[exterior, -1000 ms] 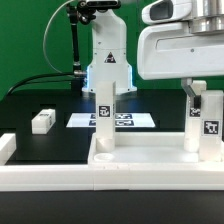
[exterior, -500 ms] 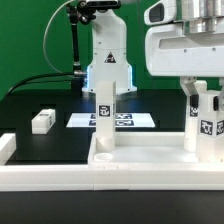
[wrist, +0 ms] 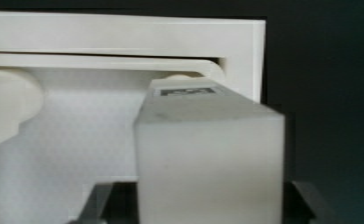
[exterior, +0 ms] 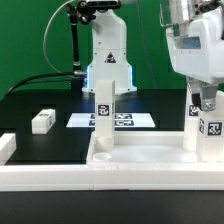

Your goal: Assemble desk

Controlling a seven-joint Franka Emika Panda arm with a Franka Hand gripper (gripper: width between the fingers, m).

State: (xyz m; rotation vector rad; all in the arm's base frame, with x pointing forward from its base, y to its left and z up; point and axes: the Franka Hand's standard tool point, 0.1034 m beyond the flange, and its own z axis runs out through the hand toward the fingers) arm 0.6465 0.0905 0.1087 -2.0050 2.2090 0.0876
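Green curtain backs a black surface [exterior: 40,100] where the rimmed tabletop [exterior: 150,160] lies upturned so posts can go in from above; two legs [exterior: 104,118] already stand at its far corners. At the tabletop's corner toward the exterior view's right, the tool [exterior: 203,112] sits clamped on a third leg [exterior: 207,135], presumably seating it, while a spare leg [exterior: 42,121] lies well off the tabletop.

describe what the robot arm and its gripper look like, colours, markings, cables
The arm is glossy white with rounded casings. Its base column has a small dark triangular mark above a light blue glowing band. Black cables run past its top joint and down the exterior view's left side. The hand near the gripper is a boxy white housing with grey undersides; the fingers look dark.
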